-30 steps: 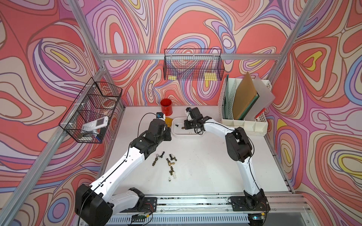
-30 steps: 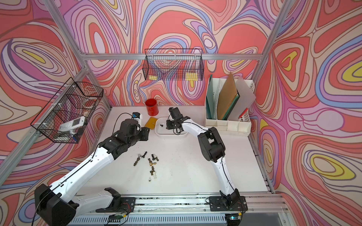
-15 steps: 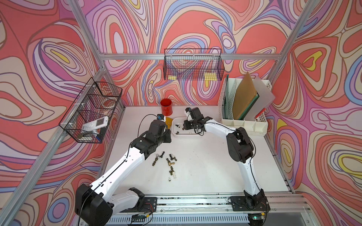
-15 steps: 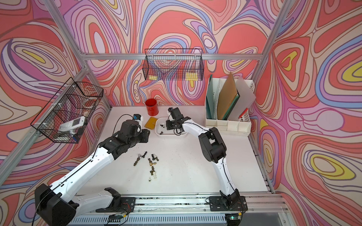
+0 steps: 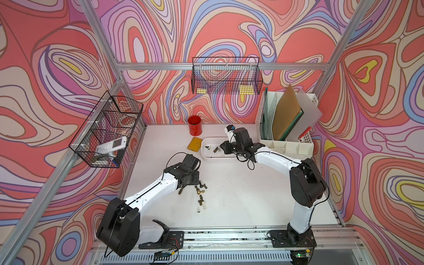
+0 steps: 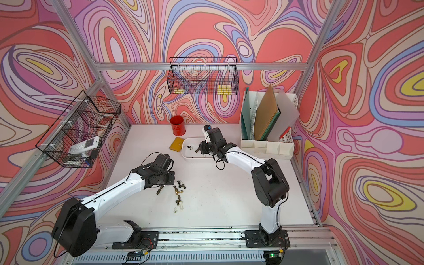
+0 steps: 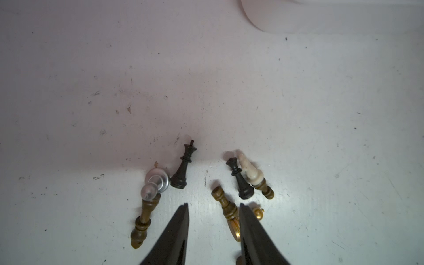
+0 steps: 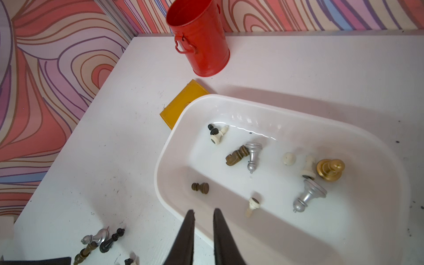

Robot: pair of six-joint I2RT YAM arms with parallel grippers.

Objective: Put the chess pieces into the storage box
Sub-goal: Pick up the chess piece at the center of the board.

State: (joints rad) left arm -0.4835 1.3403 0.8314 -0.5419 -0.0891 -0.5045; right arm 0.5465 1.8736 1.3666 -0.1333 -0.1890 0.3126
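Several chess pieces [image 7: 184, 167], black, bronze, silver and white, lie tipped over on the white table, in both top views as a small cluster [image 5: 200, 191] [image 6: 179, 190]. My left gripper [image 7: 213, 205] hangs open just over them [image 5: 187, 184]. A bronze piece [image 7: 226, 206] lies on the table below the open fingers, ungripped. The storage box [image 8: 160, 165], a shallow white tub [image 5: 204, 152] [image 6: 184, 152], holds several pieces, among them a silver one [image 8: 252, 156] and a gold one [image 8: 330, 169]. My right gripper [image 8: 203, 210] hovers over its near rim [image 5: 221, 146], jaws narrowly open and empty.
A red cup [image 5: 195, 125] [image 8: 199, 39] stands behind the box, with a yellow card [image 5: 194, 143] beside it. A tall white file organiser [image 5: 284, 124] fills the back right. Wire baskets hang on the left wall [image 5: 107, 130] and back wall [image 5: 226, 78].
My left gripper has come back from beside the box to the pile on the table, its jaws widening. The right gripper's jaws have parted slightly over the box.
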